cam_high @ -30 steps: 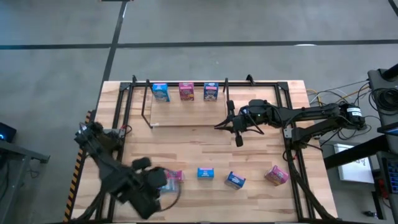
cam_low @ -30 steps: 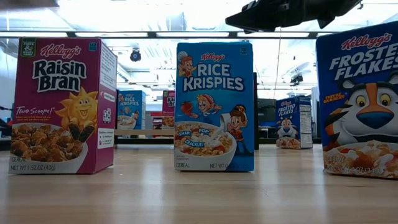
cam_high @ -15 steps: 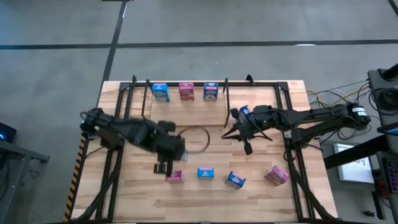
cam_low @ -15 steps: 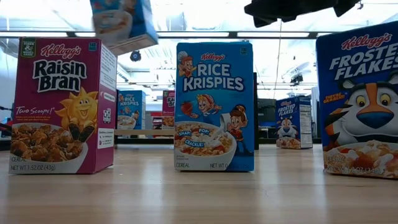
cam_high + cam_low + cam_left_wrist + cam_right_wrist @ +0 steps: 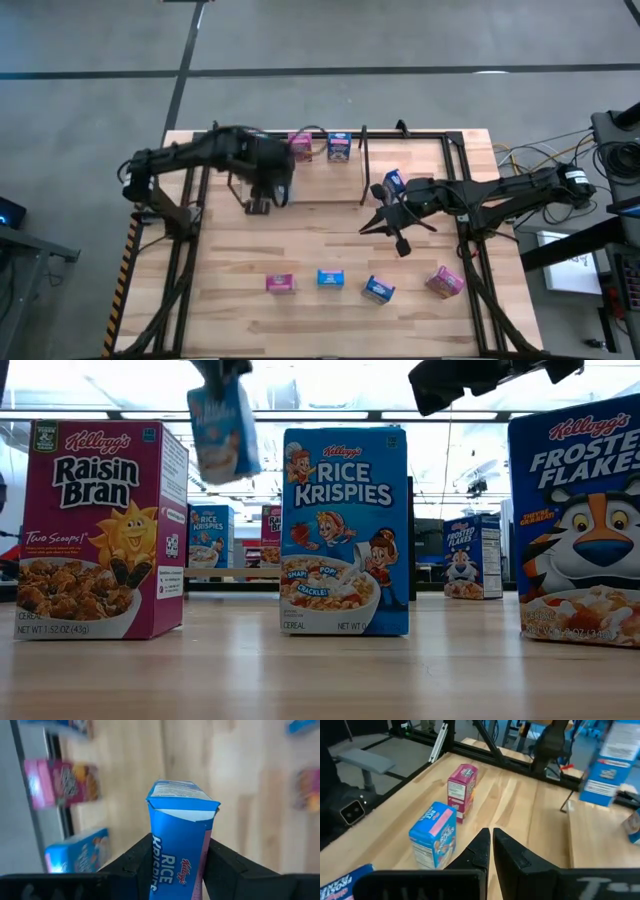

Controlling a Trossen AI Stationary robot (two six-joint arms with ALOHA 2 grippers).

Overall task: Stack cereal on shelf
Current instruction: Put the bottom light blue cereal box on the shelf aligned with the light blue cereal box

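Carrying a blue Rice Krispies box [image 5: 181, 830] clamped in my left gripper [image 5: 175, 865], I am hovering it over the shelf [image 5: 300, 195] along the counter's far edge, toward the far left corner. Two boxes, pink [image 5: 300, 146] and blue [image 5: 339, 148], are standing there in plain sight. Four boxes [image 5: 325, 279] are waiting along the near edge. My right gripper [image 5: 491, 842], fingers pressed together and empty, is idling toward the right edge. I am judging the job well short of finished.

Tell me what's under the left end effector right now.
The left end effector holds a blue Rice Krispies box above the shelf. Its arm covers the shelf's left end, so boxes there can't be seen.
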